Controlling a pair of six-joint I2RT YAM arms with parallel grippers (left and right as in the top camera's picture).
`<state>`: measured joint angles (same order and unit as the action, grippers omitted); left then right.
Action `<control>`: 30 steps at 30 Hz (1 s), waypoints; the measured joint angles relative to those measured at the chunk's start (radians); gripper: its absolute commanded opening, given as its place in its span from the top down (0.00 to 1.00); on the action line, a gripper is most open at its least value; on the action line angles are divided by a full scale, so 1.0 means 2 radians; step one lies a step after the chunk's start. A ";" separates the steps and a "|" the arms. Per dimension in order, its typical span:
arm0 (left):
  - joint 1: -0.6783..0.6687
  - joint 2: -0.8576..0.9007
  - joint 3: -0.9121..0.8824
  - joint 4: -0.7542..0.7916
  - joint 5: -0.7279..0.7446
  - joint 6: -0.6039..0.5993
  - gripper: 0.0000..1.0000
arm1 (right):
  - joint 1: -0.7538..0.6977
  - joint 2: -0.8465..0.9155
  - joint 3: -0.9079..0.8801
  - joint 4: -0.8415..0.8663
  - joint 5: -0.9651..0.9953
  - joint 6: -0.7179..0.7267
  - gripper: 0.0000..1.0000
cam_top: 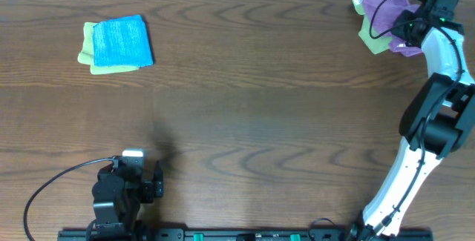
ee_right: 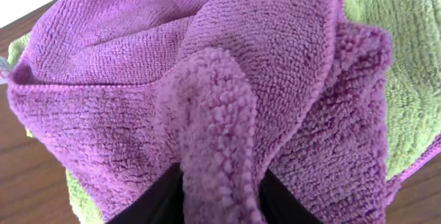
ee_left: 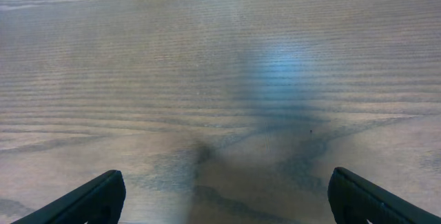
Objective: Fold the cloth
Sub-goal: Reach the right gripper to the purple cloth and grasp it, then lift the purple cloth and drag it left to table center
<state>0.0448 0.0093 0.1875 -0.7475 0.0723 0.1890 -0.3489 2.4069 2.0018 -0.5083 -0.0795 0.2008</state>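
The purple cloth (cam_top: 386,11) lies crumpled at the far right corner of the table, on top of a lime-green cloth (cam_top: 371,39). In the right wrist view the cloth (ee_right: 262,65) fills the frame, and a raised ridge of it runs down between the two black fingers. My right gripper (ee_right: 219,196) is closing on that ridge; from overhead the right gripper (cam_top: 407,27) sits over the cloth's right side. My left gripper (ee_left: 224,196) stands open over bare wood, with nothing between its fingers. From overhead, the left gripper (cam_top: 133,168) is near the front left edge.
A folded bright blue cloth (cam_top: 122,42) rests on another lime-green cloth (cam_top: 87,48) at the back left. The green cloth (ee_right: 406,79) under the purple one shows at the right of the right wrist view. The table's back edge runs just behind the purple cloth.
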 measured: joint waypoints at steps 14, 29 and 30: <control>0.000 0.000 0.000 0.000 0.000 0.000 0.05 | 0.052 -0.124 0.000 -0.139 -0.001 -0.069 0.99; 0.000 0.000 0.000 0.000 0.000 0.000 0.05 | 0.185 -0.227 0.002 -0.459 -0.039 -0.110 0.99; 0.000 0.000 0.000 0.000 0.000 0.000 0.05 | 0.198 -0.228 0.002 -0.467 -0.041 -0.112 0.98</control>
<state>0.0448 0.0093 0.1875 -0.7475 0.0723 0.1890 0.0471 1.9518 2.0048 -1.4422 -0.1616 -0.0231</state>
